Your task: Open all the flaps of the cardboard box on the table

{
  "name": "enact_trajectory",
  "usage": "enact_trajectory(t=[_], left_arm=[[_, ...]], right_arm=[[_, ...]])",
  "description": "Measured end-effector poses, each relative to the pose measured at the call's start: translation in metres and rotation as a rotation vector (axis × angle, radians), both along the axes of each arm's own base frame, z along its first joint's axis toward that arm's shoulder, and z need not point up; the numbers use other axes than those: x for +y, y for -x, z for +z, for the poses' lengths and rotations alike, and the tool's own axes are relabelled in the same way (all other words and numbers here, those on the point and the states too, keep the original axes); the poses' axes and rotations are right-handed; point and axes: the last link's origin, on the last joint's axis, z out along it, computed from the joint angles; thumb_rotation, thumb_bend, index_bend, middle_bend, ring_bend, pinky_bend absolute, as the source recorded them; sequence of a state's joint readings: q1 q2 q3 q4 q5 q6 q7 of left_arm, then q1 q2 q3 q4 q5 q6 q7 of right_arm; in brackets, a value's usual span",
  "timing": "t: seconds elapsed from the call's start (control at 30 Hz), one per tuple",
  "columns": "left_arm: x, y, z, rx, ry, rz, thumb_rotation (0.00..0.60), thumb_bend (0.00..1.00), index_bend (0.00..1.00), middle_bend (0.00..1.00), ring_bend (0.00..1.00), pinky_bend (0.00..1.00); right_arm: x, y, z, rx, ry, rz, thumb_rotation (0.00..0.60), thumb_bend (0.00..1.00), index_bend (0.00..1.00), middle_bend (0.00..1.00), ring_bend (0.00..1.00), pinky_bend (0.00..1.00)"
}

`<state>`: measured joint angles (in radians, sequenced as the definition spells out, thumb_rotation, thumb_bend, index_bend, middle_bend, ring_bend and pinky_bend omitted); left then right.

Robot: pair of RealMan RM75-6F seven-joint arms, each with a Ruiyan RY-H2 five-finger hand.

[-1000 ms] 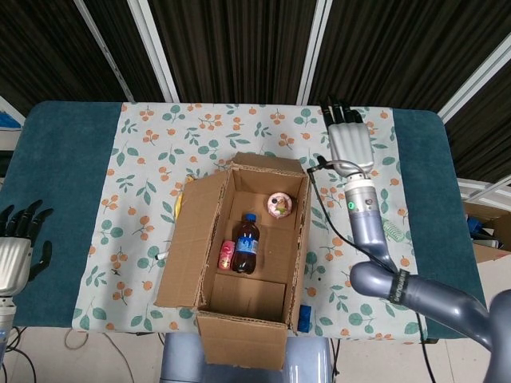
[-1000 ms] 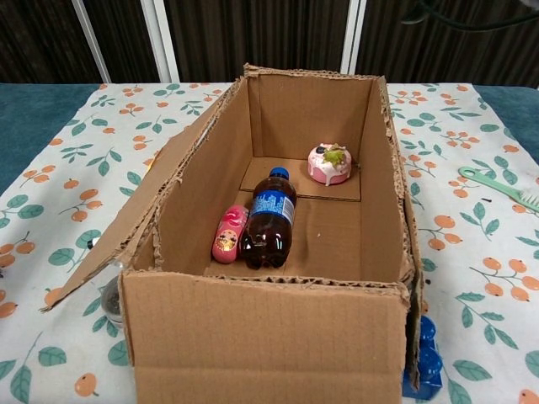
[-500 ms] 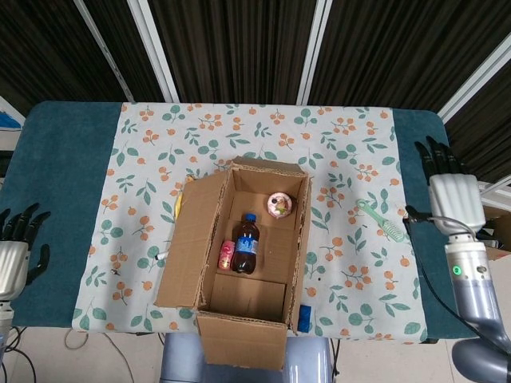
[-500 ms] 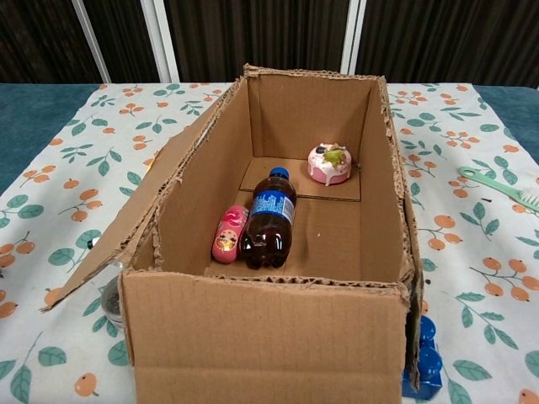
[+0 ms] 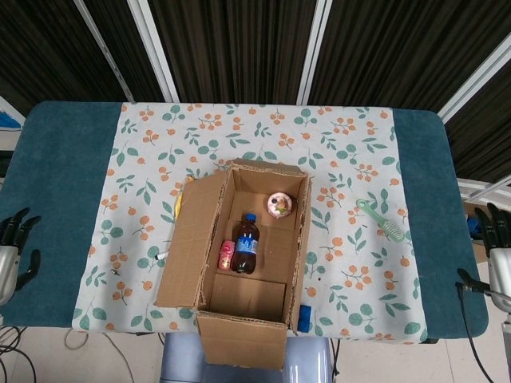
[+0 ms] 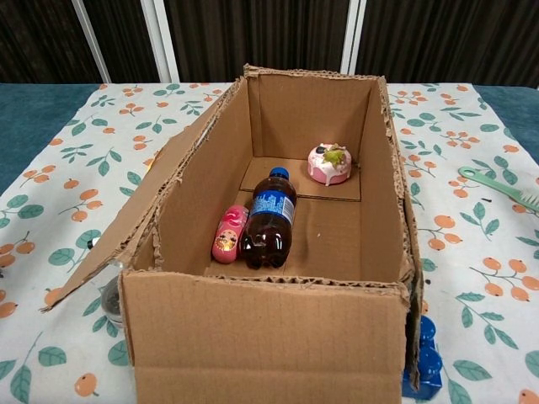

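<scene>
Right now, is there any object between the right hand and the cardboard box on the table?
Yes. A green brush lies on the tablecloth between the right hand, at the table's right edge, and the cardboard box. It lies flat and apart from the box, so it hardly blocks a reach.

Both views are evenly and brightly lit from above, with no glare seen. Soft, short shadows are cast on the floral tablecloth beside the cardboard box, and its inner walls are shaded in the chest view. The backdrop of dark curtains is left dim. Focus is sharp throughout; slight softness is noted at the near box wall.
</scene>
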<state>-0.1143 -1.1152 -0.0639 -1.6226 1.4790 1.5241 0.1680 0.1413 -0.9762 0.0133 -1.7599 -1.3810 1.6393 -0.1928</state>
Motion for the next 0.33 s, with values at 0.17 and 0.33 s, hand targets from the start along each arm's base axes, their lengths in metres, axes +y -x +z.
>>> enact_trajectory(t=[0.17, 0.33], left_arm=[[0.002, 0.002, 0.002, 0.000, 0.011, -0.019, 0.600, 0.50, 0.16, 0.08, 0.12, 0.05], [0.005, 0.003, 0.004, -0.007, 0.009, -0.045, 0.600, 0.50, 0.16, 0.08, 0.12, 0.05]], right_arm=[[0.021, 0.000, -0.011, -0.006, -0.024, 0.022, 0.600, 0.14, 0.00, 0.00, 0.06, 0.20], [0.030, -0.006, -0.024, 0.019, -0.066, 0.063, 0.600, 0.14, 0.00, 0.00, 0.06, 0.20]])
